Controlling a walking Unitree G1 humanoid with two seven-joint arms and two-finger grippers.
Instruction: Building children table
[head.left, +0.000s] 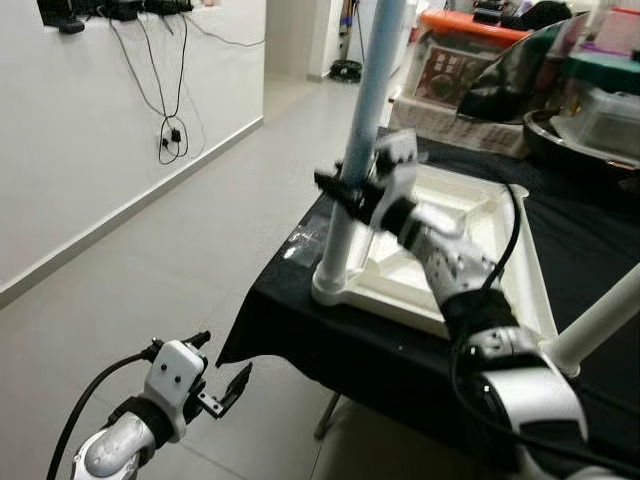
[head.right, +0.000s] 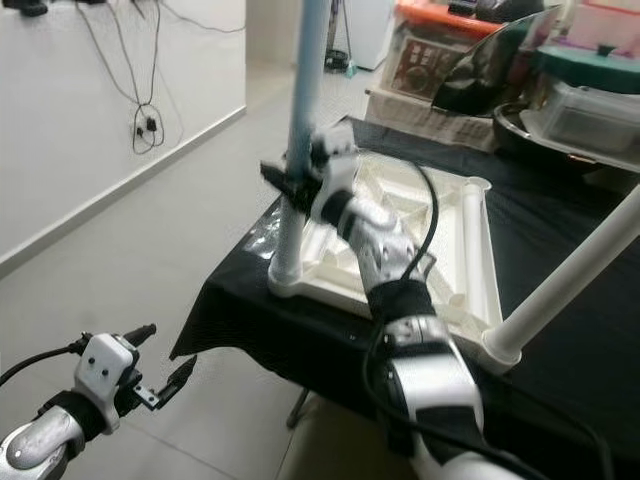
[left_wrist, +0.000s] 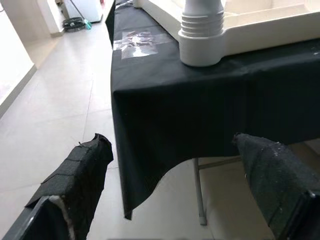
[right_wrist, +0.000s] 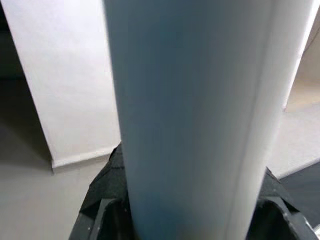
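A white children's tabletop lies upside down on a black-clothed table. A pale blue-white leg stands upright in its near-left corner socket. My right gripper is shut on this leg partway up; the leg sits between the black fingers in the right wrist view. Another white leg slants up from the near-right corner. My left gripper hangs open over the floor, in front of the table, holding nothing.
The black cloth hangs over the table's front edge, with a thin metal table leg under it. Storage boxes and a dark bowl crowd the table's far side. A white wall with dangling cables runs along the left; grey tiled floor lies between.
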